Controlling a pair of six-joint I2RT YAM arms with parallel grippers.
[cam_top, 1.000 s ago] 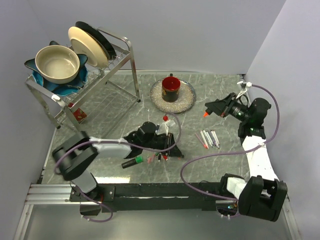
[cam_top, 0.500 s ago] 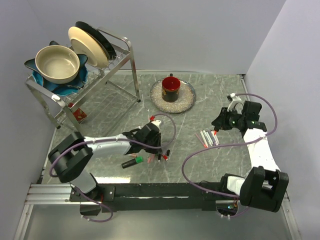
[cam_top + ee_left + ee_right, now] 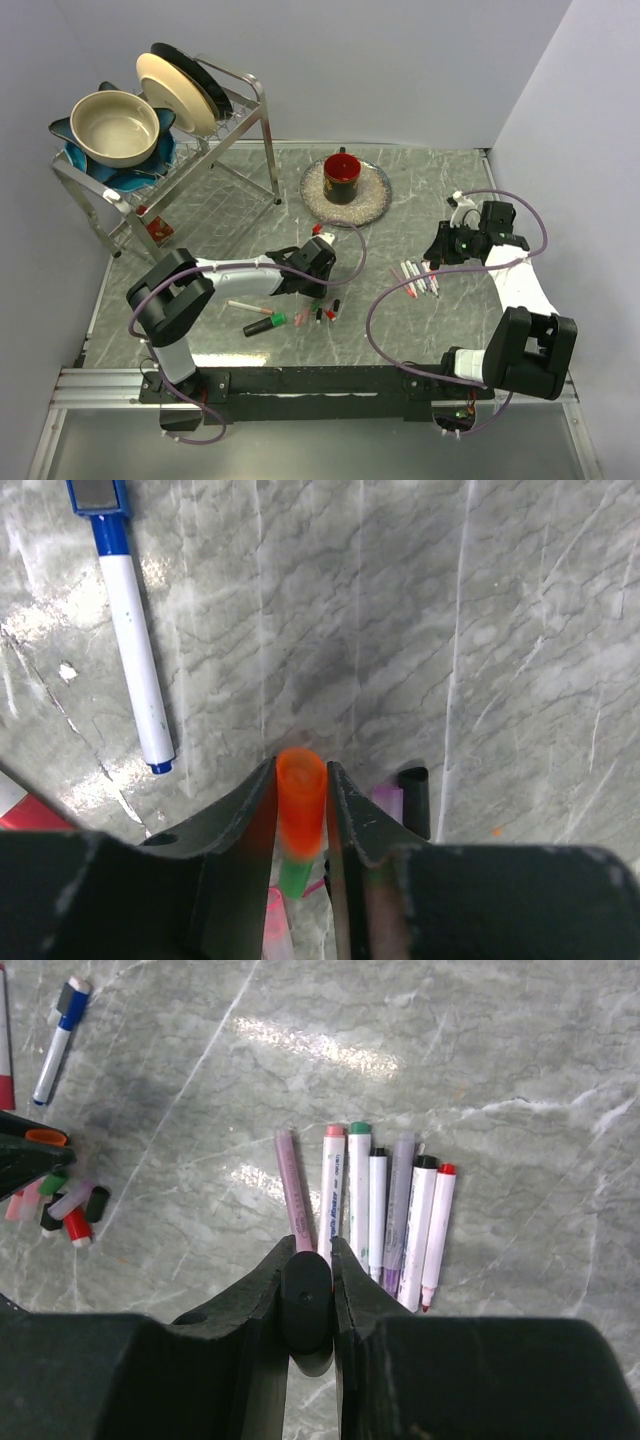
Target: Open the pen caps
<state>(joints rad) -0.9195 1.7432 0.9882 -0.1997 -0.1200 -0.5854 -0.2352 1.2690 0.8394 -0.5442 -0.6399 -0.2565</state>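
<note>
Left hand [image 3: 302, 772] opening around orange cap [image 3: 300, 802], right hand [image 3: 311, 1252] tight around dark pen end [image 3: 305, 1305], open tabletop [image 3: 450, 630] ahead.

- This is looking like a robotics lab test cell, not a lived-in kitchen.
- Bare pale walls [image 3: 400, 60] are boxing in one marble-patterned surface [image 3: 440, 180].
- A left arm [image 3: 235, 270] and a right arm [image 3: 520, 290] are sitting on a rail [image 3: 320, 382], trailing purple cables [image 3: 368, 330].
- A dish rack [image 3: 270, 150] is holding a bowl [image 3: 115, 127] and plates [image 3: 178, 92].
- A mug [image 3: 342, 175], pens [image 3: 420, 278] and loose pen caps [image 3: 322, 310] are sharing that surface.
</note>
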